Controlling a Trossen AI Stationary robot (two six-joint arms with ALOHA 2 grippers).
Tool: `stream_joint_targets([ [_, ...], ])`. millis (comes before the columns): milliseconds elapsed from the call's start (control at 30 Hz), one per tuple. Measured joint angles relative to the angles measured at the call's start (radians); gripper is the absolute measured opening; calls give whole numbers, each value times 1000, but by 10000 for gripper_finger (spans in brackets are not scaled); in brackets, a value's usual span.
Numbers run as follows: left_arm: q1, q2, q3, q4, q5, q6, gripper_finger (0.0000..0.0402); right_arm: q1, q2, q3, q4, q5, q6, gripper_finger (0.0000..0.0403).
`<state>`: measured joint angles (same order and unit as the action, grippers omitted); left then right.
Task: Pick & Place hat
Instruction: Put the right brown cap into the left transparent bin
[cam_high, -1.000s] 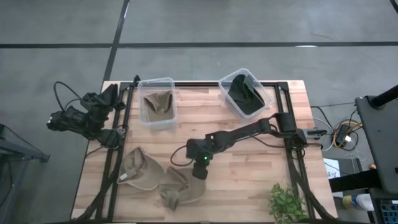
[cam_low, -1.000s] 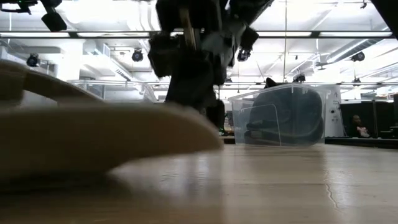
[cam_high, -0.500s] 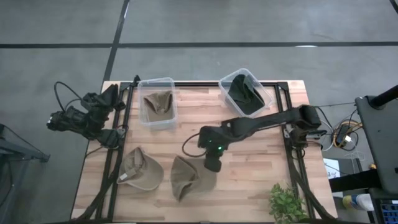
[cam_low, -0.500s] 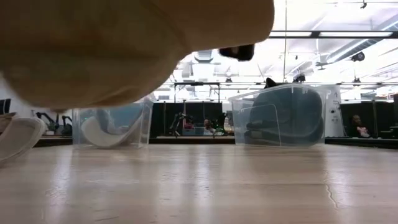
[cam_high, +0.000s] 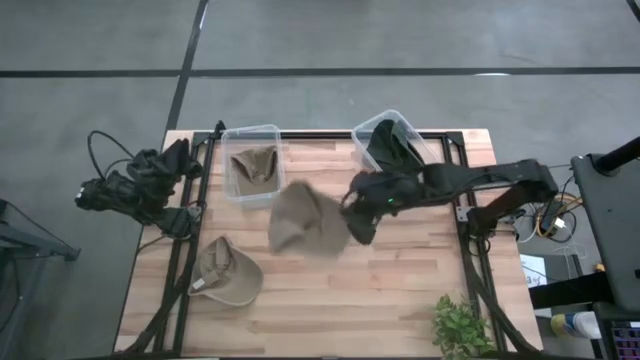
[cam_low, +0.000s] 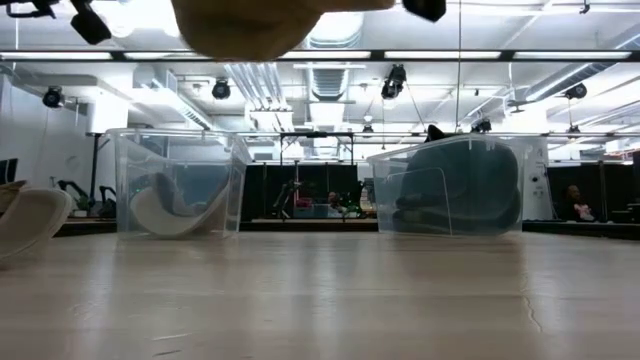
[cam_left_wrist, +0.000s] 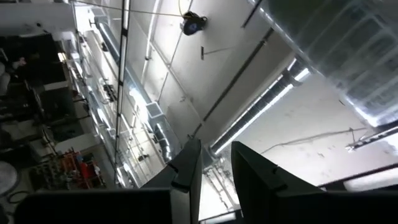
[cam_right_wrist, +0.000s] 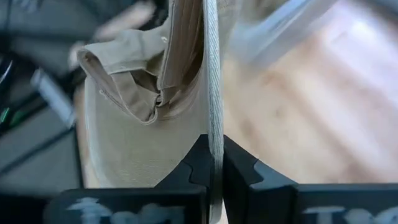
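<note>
I am pinching the brim of a tan hat (cam_high: 303, 221) between the fingers of my right gripper (cam_right_wrist: 215, 163), holding it up off the table (cam_high: 420, 270), above the middle and near the far edge. It is hanging just beside a clear bin (cam_high: 252, 163) holding another tan hat. A dark hat is sitting in the second bin (cam_high: 396, 148) toward the far right corner. My left gripper (cam_left_wrist: 214, 168) is waiting off the table's left edge, fingers narrowly apart.

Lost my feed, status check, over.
Right hand shut on tan hat, lifted beside left bin. Left hand parked off-table. Nothing in the way.
</note>
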<state>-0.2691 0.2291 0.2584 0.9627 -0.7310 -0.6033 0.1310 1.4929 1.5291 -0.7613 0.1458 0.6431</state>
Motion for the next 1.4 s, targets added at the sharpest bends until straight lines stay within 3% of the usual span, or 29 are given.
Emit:
stream_joint_targets([
  [167, 0, 0, 0, -31, 43, 2, 80, 0, -53, 0, 60, 223, 53, 12],
  [333, 0, 3, -1, -215, 123, -6, 80, -1, -58, 0, 179, 412, 126, 12],
  [500, 0, 17, -1, -390, 133, -67, 80, -1, -24, 0, 290, 537, 120, 12],
  [733, 0, 74, -1, -489, 122, -173, 80, -13, 65, 0, 428, 689, 118, 12],
  [967, -2, 156, 26, -502, 190, -295, 81, -35, 185, 31, 650, 715, 52, 12],
  [1133, -1, 222, 85, -541, 188, -233, 97, -43, 287, 119, 637, 693, 52, 12],
  [1400, -1, 281, 261, -903, 52, -258, 173, -43, 406, 336, 450, 683, 53, 12],
])
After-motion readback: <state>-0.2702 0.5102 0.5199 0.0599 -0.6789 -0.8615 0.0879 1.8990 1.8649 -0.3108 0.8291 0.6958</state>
